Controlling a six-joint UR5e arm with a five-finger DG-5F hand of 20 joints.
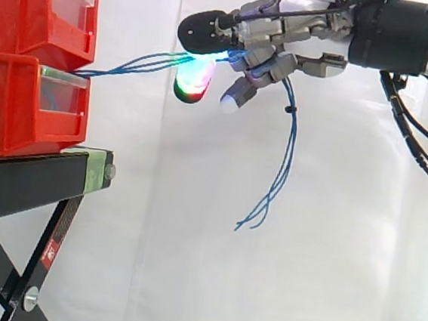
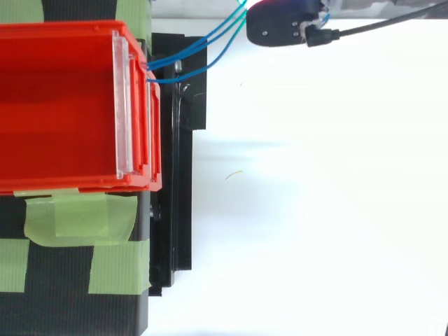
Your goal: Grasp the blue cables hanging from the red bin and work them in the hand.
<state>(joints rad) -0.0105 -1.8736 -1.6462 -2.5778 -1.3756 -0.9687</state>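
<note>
A: Hand?
B: Hand [image 1: 286, 38] comes in from the right, level w/ upper bin [image 1: 32, 6]. Fingers curled round the cables [image 1: 132, 65], pinching them vs. the thumb.
A: Cables where?
B: They leave the front of the lower bin [image 1: 22, 104], rise across the gap to the hand, fairly taut. Loose ends hang under the palm, free in air.
A: Pads?
B: One pad [image 1: 195, 79] glows cyan-green, red at the tip; another is white.
A: From above?
B: Cables slant from bin front to hand at top edge. Bins on black stand [image 1: 38, 174], green tape [image 2: 70, 217] on it.
</note>
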